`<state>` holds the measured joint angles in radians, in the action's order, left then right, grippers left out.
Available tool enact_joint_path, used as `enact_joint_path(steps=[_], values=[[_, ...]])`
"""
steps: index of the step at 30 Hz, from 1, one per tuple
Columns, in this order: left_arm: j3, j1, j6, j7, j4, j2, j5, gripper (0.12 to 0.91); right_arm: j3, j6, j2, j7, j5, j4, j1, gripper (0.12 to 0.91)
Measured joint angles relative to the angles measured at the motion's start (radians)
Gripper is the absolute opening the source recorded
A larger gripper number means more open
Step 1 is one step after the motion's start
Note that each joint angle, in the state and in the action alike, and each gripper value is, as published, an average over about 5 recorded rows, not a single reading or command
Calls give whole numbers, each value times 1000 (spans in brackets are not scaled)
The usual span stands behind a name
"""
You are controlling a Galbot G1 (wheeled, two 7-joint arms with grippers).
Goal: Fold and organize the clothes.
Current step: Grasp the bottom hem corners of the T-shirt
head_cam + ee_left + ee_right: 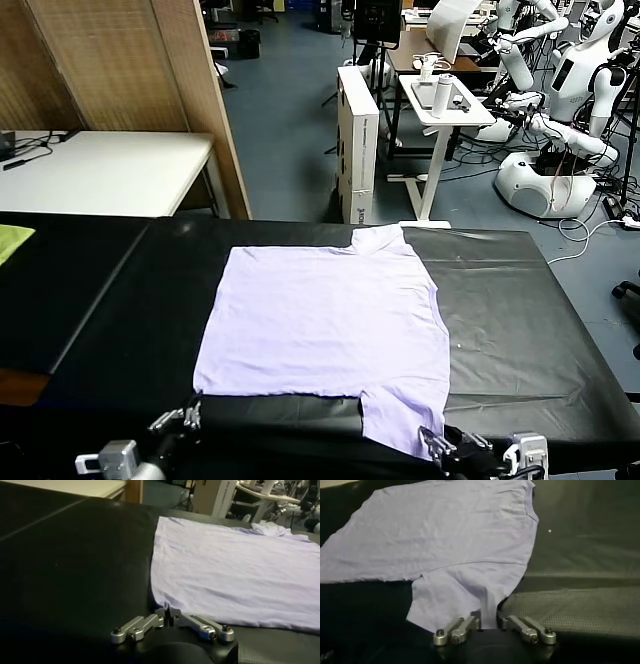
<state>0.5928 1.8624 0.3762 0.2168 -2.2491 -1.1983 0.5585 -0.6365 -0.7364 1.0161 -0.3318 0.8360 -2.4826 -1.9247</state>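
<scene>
One T-shirt (325, 325) lies spread flat on the black bench (520, 320), plain lavender side up, collar toward the robot's right and hem toward its left. One sleeve points to the far edge, the other to the near edge. The left end effector (168, 618) is closing at the near hem corner. The right end effector (490, 621) is clenched on the edge of the near sleeve, where the fabric puckers between its fingers. A strip of yellow-green cloth (12, 240) lies at the bench's far left, probably just one piece.
</scene>
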Motion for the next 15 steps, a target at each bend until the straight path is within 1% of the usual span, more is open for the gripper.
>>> enact_joint_path(steps=[6,11,15], values=[[11,35,-1,26,-32,-4,12,147,-10,0,9,3,-25,-29,-24,138],[25,73,-9,29,-73,-9,8,147,-28,1,0,22,-29,-30,4,138],[30,77,-22,28,-96,-16,5,147,-40,30,-16,38,-11,-13,60,138]])
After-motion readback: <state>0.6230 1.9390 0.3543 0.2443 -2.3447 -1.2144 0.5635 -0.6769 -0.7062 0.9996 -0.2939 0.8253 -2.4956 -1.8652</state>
